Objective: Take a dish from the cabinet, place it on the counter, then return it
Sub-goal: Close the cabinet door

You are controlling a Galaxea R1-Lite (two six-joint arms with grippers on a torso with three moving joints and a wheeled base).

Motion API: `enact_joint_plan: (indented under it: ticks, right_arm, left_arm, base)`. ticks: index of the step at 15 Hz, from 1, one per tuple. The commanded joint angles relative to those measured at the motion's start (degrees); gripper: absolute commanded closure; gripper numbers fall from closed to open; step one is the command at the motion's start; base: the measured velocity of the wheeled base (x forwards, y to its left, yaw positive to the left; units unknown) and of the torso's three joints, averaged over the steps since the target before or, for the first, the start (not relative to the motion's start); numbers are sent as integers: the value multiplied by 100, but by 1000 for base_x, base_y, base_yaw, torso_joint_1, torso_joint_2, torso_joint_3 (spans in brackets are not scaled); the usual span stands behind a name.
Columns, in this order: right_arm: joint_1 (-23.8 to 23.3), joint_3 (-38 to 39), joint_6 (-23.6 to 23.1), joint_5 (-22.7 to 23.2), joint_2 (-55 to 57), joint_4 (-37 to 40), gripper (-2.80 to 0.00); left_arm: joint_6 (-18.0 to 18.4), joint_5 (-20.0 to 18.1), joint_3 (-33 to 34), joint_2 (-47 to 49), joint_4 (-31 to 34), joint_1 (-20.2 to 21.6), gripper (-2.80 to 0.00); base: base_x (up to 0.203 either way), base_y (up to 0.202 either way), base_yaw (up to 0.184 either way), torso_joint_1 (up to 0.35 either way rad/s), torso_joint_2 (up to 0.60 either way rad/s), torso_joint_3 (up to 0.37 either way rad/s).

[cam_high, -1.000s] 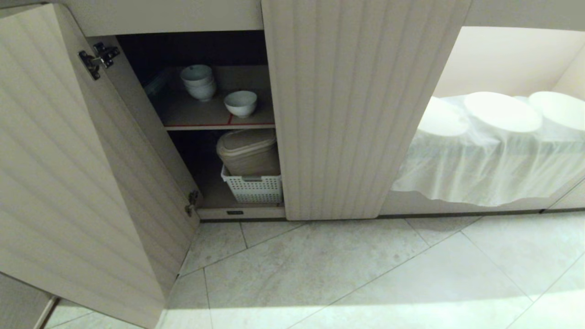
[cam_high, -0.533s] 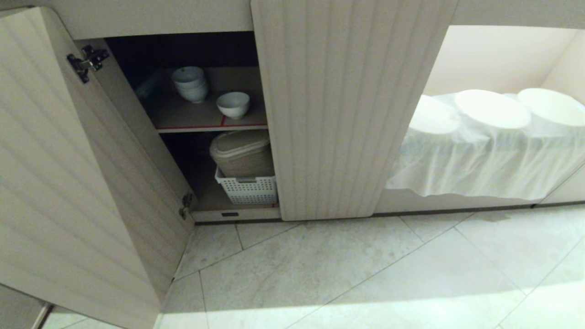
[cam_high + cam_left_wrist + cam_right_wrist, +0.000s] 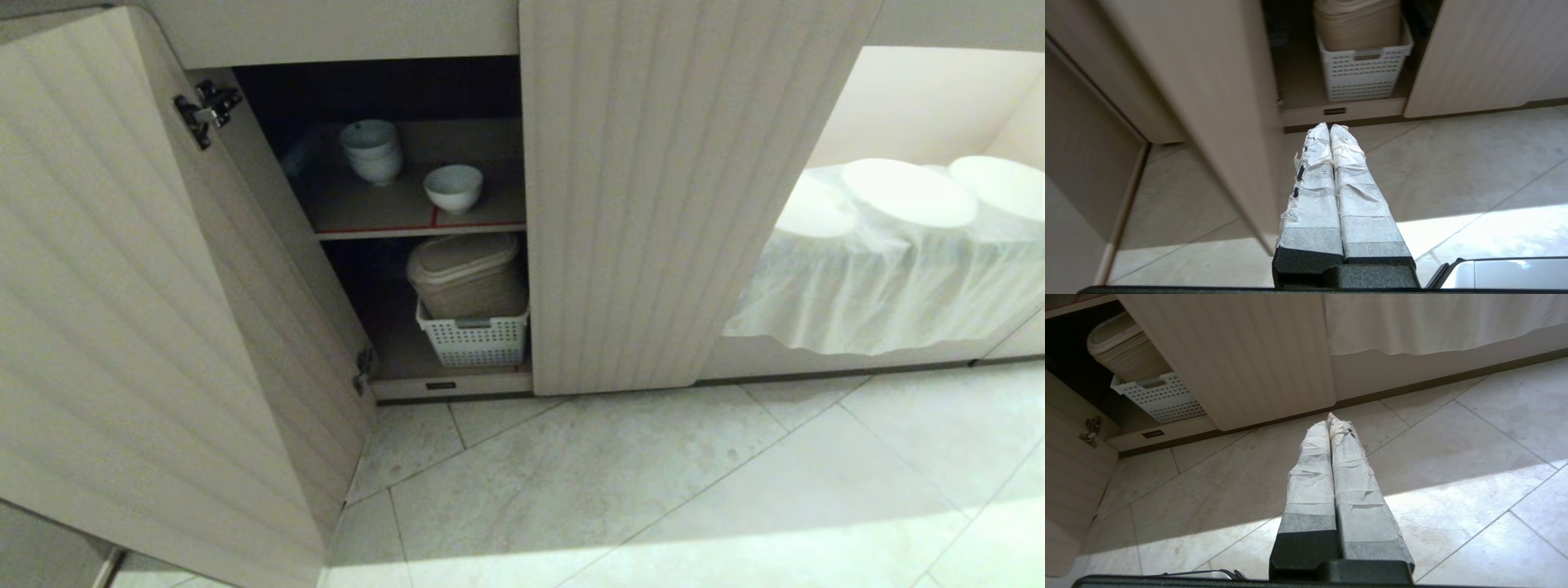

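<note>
The dish (image 3: 453, 188) was seen on the upper shelf (image 3: 384, 214) inside the open cabinet (image 3: 678, 204), well ahead of and above both end effectors. The left end effector (image 3: 1329, 127) and the right end effector (image 3: 1329, 418) were held low over the floor (image 3: 653, 482), fingers pressed together and empty.

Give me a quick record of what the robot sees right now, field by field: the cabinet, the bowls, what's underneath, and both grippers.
cabinet: left door swung open, right door closed
upper shelf: red front edge
dish: single white bowl, upright, near the shelf's front
stack of bowls: farther back and to the left, apart from the dish
lower compartment: white perforated basket holding a beige lidded container
left gripper: shut, empty, over the floor tiles
right gripper: shut, empty, over the floor tiles
task stage: dish not yet taken
</note>
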Motion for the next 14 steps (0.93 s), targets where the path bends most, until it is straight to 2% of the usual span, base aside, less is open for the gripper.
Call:
enact_joint_plan:
  ticks: [1, 14]
  right_arm:
    - [2, 0, 5, -4, 7, -2, 0]
    - [2, 0, 5, -4, 7, -2, 0]
  left_arm:
    - [3, 0, 0, 2, 0, 1, 0]
    - [17, -9, 0, 2, 0, 1, 0]
  base:
    - [0, 196, -3, 4, 2, 7]
    - [0, 193, -2, 3, 2, 2]
